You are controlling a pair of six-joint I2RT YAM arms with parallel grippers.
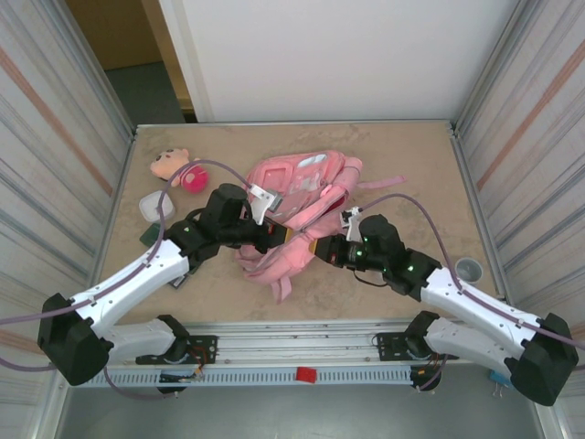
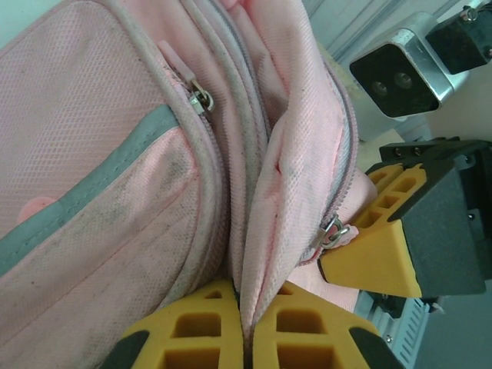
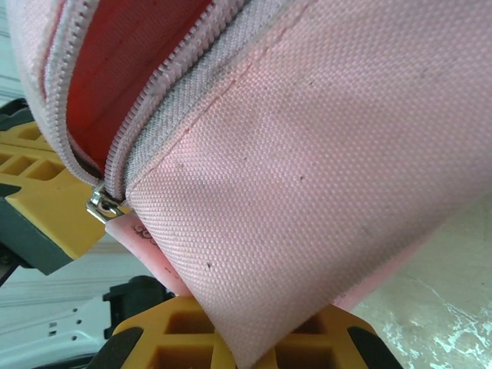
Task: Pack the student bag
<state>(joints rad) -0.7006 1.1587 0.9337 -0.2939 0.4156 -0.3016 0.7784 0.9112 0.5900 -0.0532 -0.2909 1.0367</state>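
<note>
From above, the student bag (image 1: 306, 183) lies in the middle of the counter (image 1: 430, 174), its near end between the two arms. The left claw (image 1: 280, 236) and the right claw (image 1: 322, 249) meet at that near end, both against the pink fabric. A plush doll (image 1: 169, 165) lies near the far left corner, apart from the bag. In the left wrist view, the left claw is pressed together on a fold of the bag, and a yellow finger of the right claw sits just beside a zipper pull (image 2: 334, 231). In the right wrist view, the right claw pinches the bag's stitched edge, with reddish lining showing inside the parted opening above.
</note>
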